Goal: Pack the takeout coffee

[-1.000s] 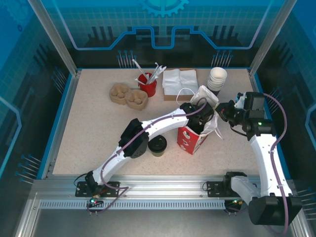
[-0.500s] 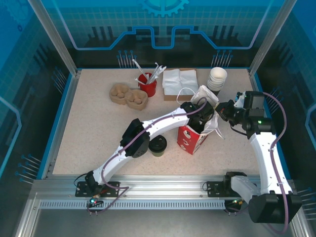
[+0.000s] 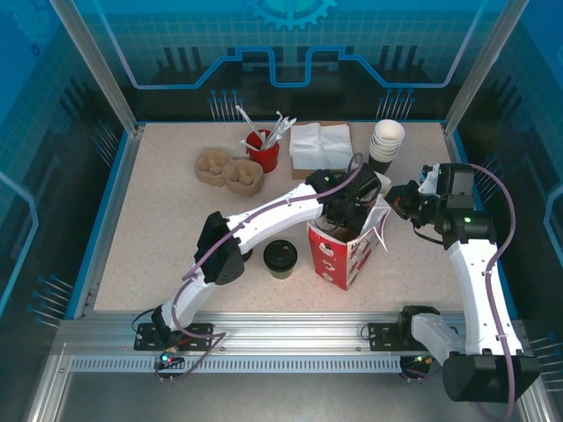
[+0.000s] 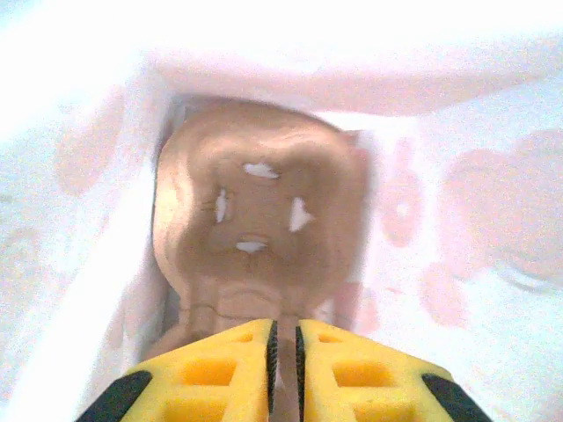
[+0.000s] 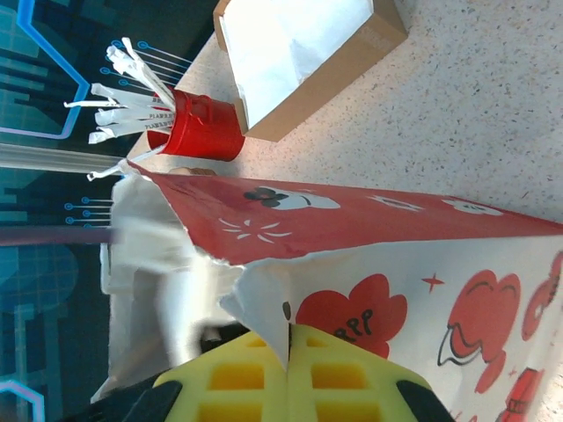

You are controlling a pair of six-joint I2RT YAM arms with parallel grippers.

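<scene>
The paper bag (image 3: 339, 257) now stands straighter. Left end effector (image 4: 283, 338), nearly closed, sits inside it, above a brown tray (image 4: 259, 211). Right end effector (image 5: 288, 347) still pinches its rim.

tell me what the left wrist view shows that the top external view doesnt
Left wrist adds: the brown pulp carrier below the left fingers, down inside the paper bag. Top external adds: the takeout coffee standing on the table outside the bag, and the right fingers on its rim. Shared: the bag itself.
</scene>
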